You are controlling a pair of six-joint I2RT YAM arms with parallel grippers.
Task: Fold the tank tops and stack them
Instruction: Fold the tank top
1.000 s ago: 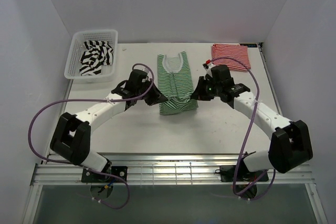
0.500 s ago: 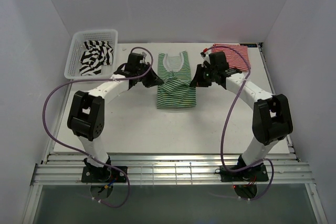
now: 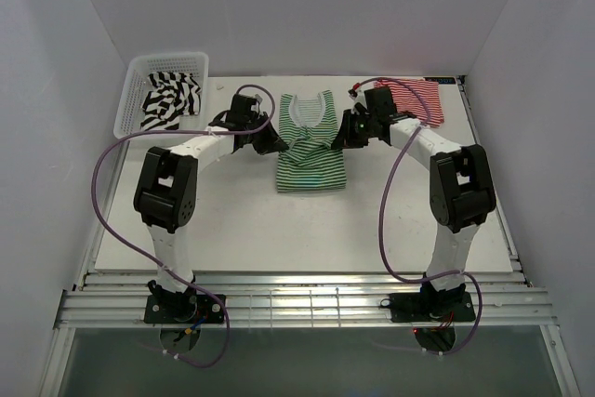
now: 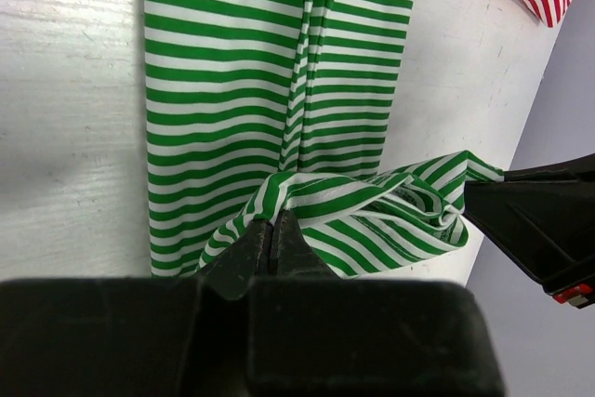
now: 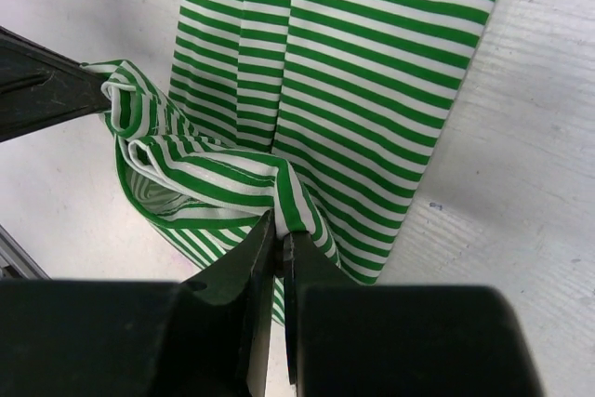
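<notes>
Pinching the green-striped tank top (image 3: pixel 311 170), left tool (image 4: pixel 272 227) and right tool (image 5: pixel 279 231), tips half hidden by folds.

Green-striped tank top (image 3: pixel 311 169), hem raised mid-table

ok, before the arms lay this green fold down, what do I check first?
1. Left hand shut on the green-and-white striped fabric tank top: ok.
2. Right hand shut on the same top's edge: ok.
3. Fabric between the hands flat: not ok, it bunches in a loose loop.
4. Lifted edge squared with the neckline: cannot tell.
5. Red-and-white striped fabric top apart from the fold: ok, it lies at the far right corner.
6. Black-and-white striped top out of the white plastic mesh basket: not ok, it lies crumpled inside.
</notes>
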